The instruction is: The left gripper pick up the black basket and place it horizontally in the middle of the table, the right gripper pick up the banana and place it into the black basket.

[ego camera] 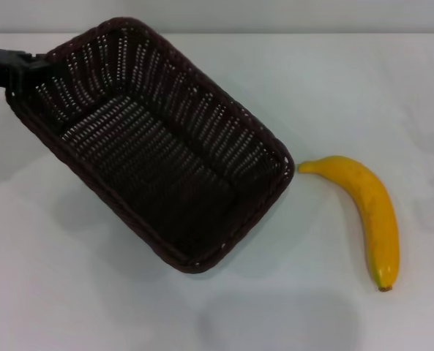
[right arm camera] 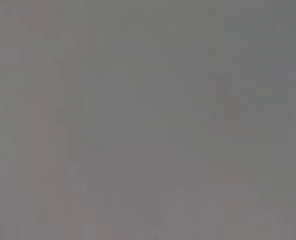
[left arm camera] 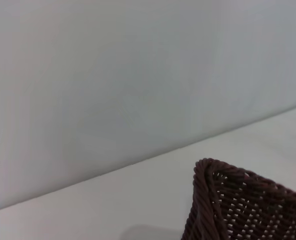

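Left gripper (ego camera: 28, 64) clamped on black basket (ego camera: 154, 142) rim. Basket's tilted; turn it flat w/ care, keep off banana (ego camera: 364, 214).

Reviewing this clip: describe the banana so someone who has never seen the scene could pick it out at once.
On the white table, a large dark woven black basket lies at an angle, the left gripper at its far left corner. Off the basket's right corner lies the banana, its near tip almost meeting the rim. It is the only yellow, smooth, curved thing there.
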You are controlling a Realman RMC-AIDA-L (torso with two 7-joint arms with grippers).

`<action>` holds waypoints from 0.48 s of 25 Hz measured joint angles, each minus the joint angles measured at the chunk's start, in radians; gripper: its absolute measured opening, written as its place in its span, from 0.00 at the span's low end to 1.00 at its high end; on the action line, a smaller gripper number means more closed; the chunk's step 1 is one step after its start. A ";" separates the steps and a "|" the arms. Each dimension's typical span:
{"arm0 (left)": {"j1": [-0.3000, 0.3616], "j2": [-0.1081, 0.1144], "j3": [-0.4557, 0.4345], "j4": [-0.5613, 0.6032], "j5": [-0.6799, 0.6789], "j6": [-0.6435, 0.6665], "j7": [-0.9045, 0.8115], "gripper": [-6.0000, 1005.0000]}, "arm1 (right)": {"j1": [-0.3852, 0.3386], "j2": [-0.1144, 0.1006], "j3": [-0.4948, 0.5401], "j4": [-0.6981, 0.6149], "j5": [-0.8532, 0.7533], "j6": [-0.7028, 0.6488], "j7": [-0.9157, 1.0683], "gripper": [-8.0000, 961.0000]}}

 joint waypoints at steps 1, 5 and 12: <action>0.005 -0.008 -0.001 0.016 -0.006 0.007 -0.024 0.19 | 0.000 -0.001 0.000 0.000 0.000 0.000 -0.002 0.88; 0.032 -0.036 -0.001 0.070 -0.062 0.025 -0.118 0.19 | -0.004 -0.008 0.000 0.011 -0.007 0.000 -0.007 0.88; 0.104 -0.093 -0.008 0.161 -0.118 0.004 -0.302 0.19 | -0.018 -0.025 -0.005 0.026 -0.010 0.001 -0.008 0.88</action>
